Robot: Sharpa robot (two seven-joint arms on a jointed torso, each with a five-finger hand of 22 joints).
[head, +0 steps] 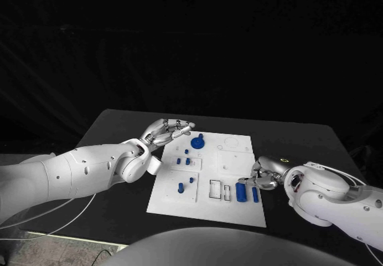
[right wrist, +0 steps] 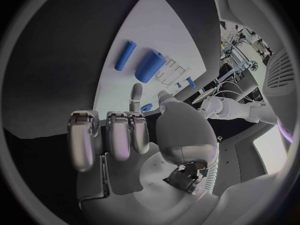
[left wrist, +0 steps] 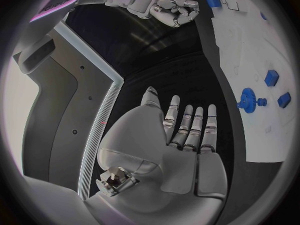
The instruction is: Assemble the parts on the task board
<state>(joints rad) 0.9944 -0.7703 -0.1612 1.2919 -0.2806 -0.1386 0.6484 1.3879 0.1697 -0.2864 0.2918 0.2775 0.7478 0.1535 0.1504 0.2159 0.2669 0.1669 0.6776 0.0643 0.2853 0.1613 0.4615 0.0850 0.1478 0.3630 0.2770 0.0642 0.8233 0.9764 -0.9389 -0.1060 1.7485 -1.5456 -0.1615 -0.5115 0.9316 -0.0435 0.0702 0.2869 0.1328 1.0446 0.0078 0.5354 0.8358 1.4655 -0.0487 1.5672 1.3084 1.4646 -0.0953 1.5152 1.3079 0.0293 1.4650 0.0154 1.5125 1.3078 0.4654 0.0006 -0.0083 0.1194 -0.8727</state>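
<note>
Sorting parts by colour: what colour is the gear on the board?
Blue; the gear shows best in the left wrist view.

Matt white task board (head: 239,166); glossy blue parts (head: 241,192)

right hand: the silver many-fingered right hand (right wrist: 128,137) rises before the camera, several fingers curled in towards the palm, one finger and the thumb reaching out towards the board; nothing is seen in its grasp.
board: the white flat task board (right wrist: 147,50) lies on the black table (right wrist: 69,55) beyond the fingers.
parts: a slim blue cylinder (right wrist: 125,55) lies beside a thicker blue cylinder (right wrist: 149,66), apart; small blue pieces (right wrist: 189,82) lie farther along.
left hand: the other silver hand (right wrist: 215,106) hovers past the board's far side.
</note>
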